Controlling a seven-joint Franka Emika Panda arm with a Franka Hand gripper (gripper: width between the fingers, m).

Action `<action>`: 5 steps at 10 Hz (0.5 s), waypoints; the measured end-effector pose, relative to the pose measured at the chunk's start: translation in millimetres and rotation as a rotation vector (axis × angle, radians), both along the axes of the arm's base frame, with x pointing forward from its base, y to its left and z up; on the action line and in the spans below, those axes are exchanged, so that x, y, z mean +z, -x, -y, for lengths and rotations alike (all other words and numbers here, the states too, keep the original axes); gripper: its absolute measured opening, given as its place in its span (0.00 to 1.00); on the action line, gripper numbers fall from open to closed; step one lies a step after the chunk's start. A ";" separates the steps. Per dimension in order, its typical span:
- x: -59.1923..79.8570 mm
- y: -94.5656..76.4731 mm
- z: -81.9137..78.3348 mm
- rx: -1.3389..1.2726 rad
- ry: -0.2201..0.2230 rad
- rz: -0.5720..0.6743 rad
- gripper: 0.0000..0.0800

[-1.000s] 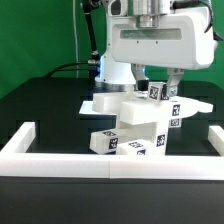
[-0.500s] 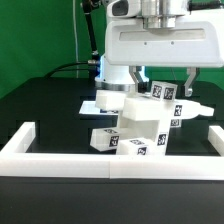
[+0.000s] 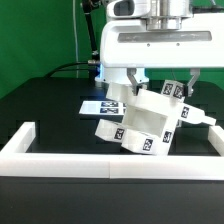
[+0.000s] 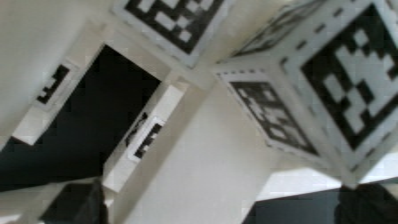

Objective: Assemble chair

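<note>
The partly built white chair [image 3: 146, 126] leans tilted on the black table, just behind the front rail. Tagged posts stick up at its top toward the exterior view's right. My gripper [image 3: 162, 88] hangs directly above it and is open. One of its dark fingers [image 3: 134, 80] stands on each side of the chair's upper posts, clear of them. In the wrist view the chair [image 4: 214, 150] fills the picture, with a tagged post end [image 4: 338, 90] and a frame piece [image 4: 134, 120] very close. Nothing is gripped.
The marker board [image 3: 103, 105] lies flat behind the chair at the exterior view's left. A long white rail [image 3: 100, 160] borders the front and both sides of the workspace. The arm's white base [image 3: 112, 72] stands at the back, before a green backdrop.
The jaws have opened and let go of the upper post. The chair has tipped over from upright to a lean toward the exterior view's right. The gripper has moved slightly at the same height.
</note>
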State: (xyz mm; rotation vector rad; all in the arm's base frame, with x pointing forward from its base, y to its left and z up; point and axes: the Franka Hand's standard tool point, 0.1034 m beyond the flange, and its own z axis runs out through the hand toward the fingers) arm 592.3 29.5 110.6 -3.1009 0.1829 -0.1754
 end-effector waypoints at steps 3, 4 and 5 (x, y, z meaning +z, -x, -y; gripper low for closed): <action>5.1 -3.7 3.5 0.066 0.012 -0.003 0.81; 7.9 -6.1 4.3 0.065 0.010 -0.006 0.81; 10.7 -8.7 5.7 0.063 0.009 -0.005 0.81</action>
